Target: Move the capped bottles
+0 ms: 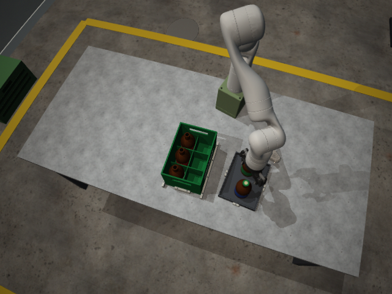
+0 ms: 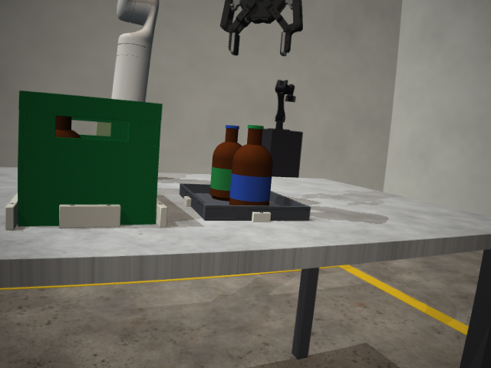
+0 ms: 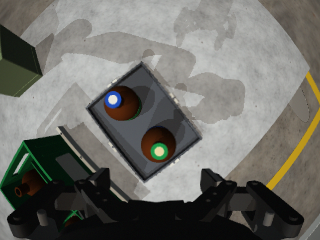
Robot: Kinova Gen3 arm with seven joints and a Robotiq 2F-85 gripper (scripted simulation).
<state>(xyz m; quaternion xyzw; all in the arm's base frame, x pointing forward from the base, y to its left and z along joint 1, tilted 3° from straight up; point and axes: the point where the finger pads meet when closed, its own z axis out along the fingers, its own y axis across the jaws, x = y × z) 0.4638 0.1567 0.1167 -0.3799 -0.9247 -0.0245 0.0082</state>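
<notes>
From above, my arm hides the released black pincer; the exterior view shows it high over two capped brown bottles on the dark rectangular tray.

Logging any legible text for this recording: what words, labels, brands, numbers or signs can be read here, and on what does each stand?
None can be read in any view.
Bottle with the green cap: its blue band is plain, no print.
Bottle with the blue cap: its green band is plain too.
Crate: bare green walls, no lettering.
Tray: plain dark rim.
Gripper and arm: no markings visible.
</notes>
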